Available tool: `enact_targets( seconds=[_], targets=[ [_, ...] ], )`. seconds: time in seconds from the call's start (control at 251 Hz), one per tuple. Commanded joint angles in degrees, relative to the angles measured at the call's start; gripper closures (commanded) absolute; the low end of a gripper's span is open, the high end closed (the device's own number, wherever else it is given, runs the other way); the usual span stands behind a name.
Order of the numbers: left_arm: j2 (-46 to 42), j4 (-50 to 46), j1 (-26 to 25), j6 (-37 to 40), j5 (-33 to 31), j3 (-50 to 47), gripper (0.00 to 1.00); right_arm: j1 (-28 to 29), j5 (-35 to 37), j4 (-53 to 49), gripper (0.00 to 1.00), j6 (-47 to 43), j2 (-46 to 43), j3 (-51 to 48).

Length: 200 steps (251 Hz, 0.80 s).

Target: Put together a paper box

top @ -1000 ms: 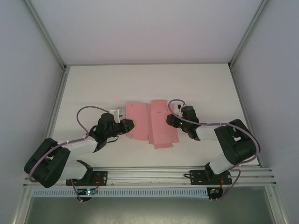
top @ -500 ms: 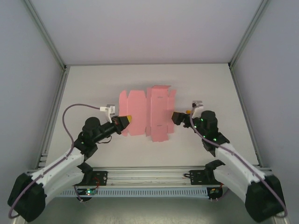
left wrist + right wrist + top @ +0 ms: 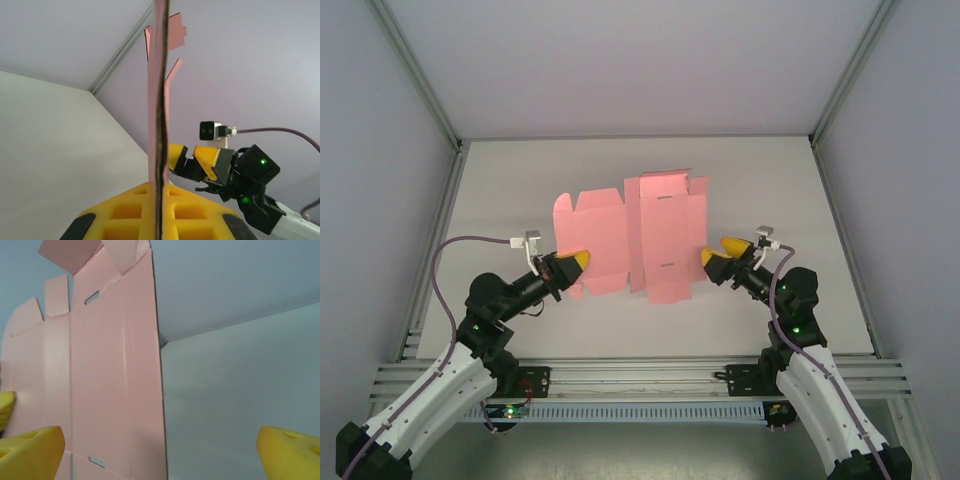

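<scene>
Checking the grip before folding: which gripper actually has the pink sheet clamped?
The left gripper: its fingers are shut on one edge of the sheet. The right gripper is wide open at the opposite edge.

The paper box (image 3: 635,235) is showing plain, unpatterned pink. The left gripper (image 3: 574,262) and right gripper (image 3: 721,252) are showing yellow fingers (image 3: 733,245) on black bodies. The cables (image 3: 470,240) are looking purple, the table (image 3: 770,180) white.

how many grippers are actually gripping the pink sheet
1. The left gripper is shut on the left edge of the paper box sheet. The right gripper is open at the sheet's right edge, not clamped.
</scene>
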Motion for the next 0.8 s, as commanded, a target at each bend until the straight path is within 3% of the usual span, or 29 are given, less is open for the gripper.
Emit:
enact_targets(
  seconds=[0.0,0.208,0.427,0.619,0.794],
  targets=[
    [-0.3,2.3,-0.9,-1.4,2.6,0.7,1.0,-0.1,-6.8,6.7,0.02,5.8,4.8,3.8],
    [-0.1,3.0,-0.9,-1.7,2.6,0.2,1.0,1.8,-10.1,15.0,0.14,8.8,14.1,6.9],
    [-0.7,1.6,-0.9,-1.4,0.6,0.0,1.0,5.6,-10.9,16.8,0.47,7.0,17.5,8.4],
    [-1.4,0.1,-0.9,-1.8,-3.3,-0.9,1.0,6.2,-9.9,15.6,0.65,4.8,15.5,7.8],
    [-2.8,-2.6,-0.9,-2.1,-6.8,-1.6,1.0,6.2,-7.2,8.8,0.69,0.7,12.0,7.8]
  ],
)
